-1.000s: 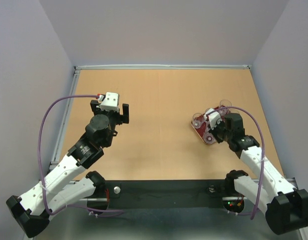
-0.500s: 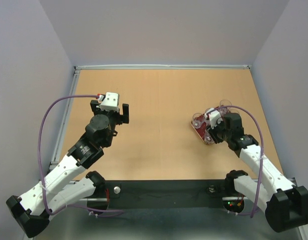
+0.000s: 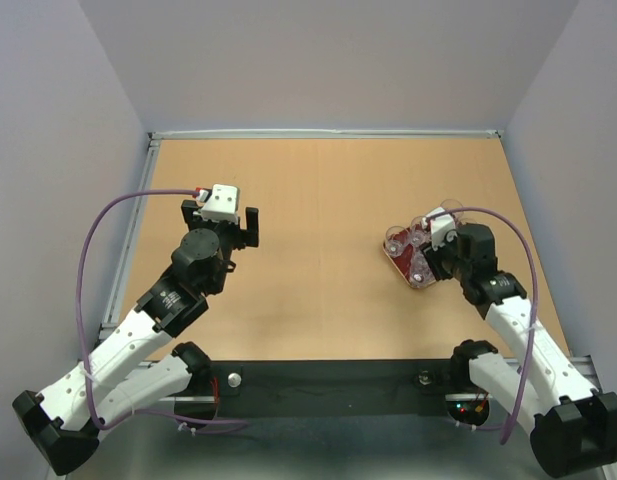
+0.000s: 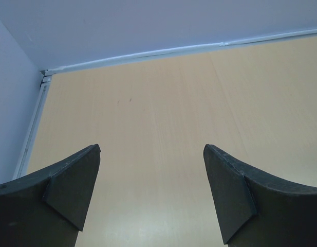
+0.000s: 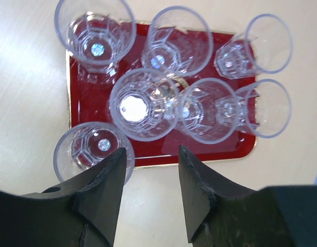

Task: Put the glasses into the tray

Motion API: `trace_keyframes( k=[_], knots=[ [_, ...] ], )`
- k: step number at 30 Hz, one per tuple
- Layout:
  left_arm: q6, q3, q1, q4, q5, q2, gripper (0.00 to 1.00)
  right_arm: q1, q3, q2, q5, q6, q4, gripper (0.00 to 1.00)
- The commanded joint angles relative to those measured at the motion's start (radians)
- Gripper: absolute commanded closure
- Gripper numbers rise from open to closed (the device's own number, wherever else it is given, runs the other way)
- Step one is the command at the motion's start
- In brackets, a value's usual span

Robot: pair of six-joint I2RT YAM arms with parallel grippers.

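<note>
The dark red tray (image 5: 199, 157) lies under my right wrist camera and holds several clear glasses (image 5: 143, 105), all upright and packed close. One glass (image 5: 91, 149) stands at the tray's near left corner, right beside my right gripper's left fingertip. My right gripper (image 5: 152, 152) is open and empty, with its tips over the tray's near rim. In the top view the tray (image 3: 398, 262) lies right of centre with the right gripper (image 3: 435, 245) at its right side. My left gripper (image 4: 152, 152) is open and empty over bare table, far left of the tray (image 3: 221, 220).
The wooden table (image 3: 318, 200) is walled by grey panels at the back and both sides. A white rail (image 4: 148, 52) runs along the back edge. A purple cable (image 3: 98, 230) loops from the left arm.
My right gripper has moved a little, still at the right side of the tray, with nothing in it. The left arm has not moved.
</note>
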Motion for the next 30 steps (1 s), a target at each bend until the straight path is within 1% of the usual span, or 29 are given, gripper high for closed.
trace_keyframes(
  k=[1, 5, 8, 9, 11, 12, 14, 15, 16, 17, 18, 22, 23, 25, 26, 28, 30],
  knots=[
    [-0.005, -0.015, 0.006, 0.046, -0.006, -0.001, 0.07, -0.027, 0.104, -0.026, 0.066, 0.057, 0.04, 0.49],
    [-0.006, -0.018, 0.006, 0.051, -0.003, -0.001, 0.07, -0.07, 0.16, -0.018, 0.08, 0.125, 0.04, 0.46],
    [-0.008, -0.02, 0.006, 0.054, 0.0, -0.003, 0.07, -0.113, 0.206, 0.002, 0.097, 0.2, 0.043, 0.29],
    [-0.006, -0.02, 0.006, 0.055, 0.0, -0.003, 0.07, -0.125, 0.217, 0.006, 0.097, 0.215, 0.041, 0.19],
    [-0.012, -0.023, 0.007, 0.057, 0.002, -0.009, 0.07, -0.159, 0.251, 0.025, 0.095, 0.243, 0.041, 0.09],
    [-0.015, -0.024, 0.007, 0.058, 0.002, -0.013, 0.06, -0.181, 0.26, 0.04, 0.089, 0.267, 0.043, 0.01],
    [-0.022, -0.026, 0.009, 0.062, 0.002, -0.021, 0.05, -0.195, 0.286, 0.057, 0.077, 0.29, 0.043, 0.0],
    [-0.026, -0.029, 0.012, 0.066, -0.001, -0.027, 0.04, -0.24, 0.292, 0.078, 0.055, 0.312, 0.043, 0.0],
    [-0.028, -0.03, 0.012, 0.068, -0.001, -0.032, 0.03, -0.257, 0.298, 0.079, 0.048, 0.32, 0.044, 0.0],
    [-0.034, -0.032, 0.016, 0.069, -0.006, -0.035, 0.02, -0.274, 0.311, 0.101, 0.0, 0.335, 0.046, 0.0],
    [-0.037, -0.033, 0.019, 0.072, -0.007, -0.041, 0.01, -0.29, 0.314, 0.114, -0.015, 0.343, 0.047, 0.0],
    [-0.06, -0.033, 0.074, 0.075, 0.005, -0.041, 0.01, -0.424, 0.337, 0.189, -0.092, 0.404, 0.084, 0.0],
    [-0.064, -0.032, 0.087, 0.077, 0.012, -0.039, 0.01, -0.453, 0.341, 0.2, -0.135, 0.416, 0.089, 0.0],
    [-0.077, -0.027, 0.123, 0.072, 0.02, -0.024, 0.01, -0.528, 0.354, 0.217, -0.163, 0.459, 0.104, 0.0],
    [-0.083, -0.024, 0.134, 0.066, 0.022, -0.015, 0.01, -0.547, 0.351, 0.221, -0.158, 0.471, 0.13, 0.0],
    [-0.084, -0.015, 0.157, 0.059, 0.017, 0.011, 0.01, -0.588, 0.331, 0.22, -0.102, 0.536, 0.167, 0.0],
    [-0.109, -0.012, 0.185, 0.054, 0.012, 0.036, 0.01, -0.599, 0.318, 0.215, 0.003, 0.603, 0.208, 0.0]
  ],
)
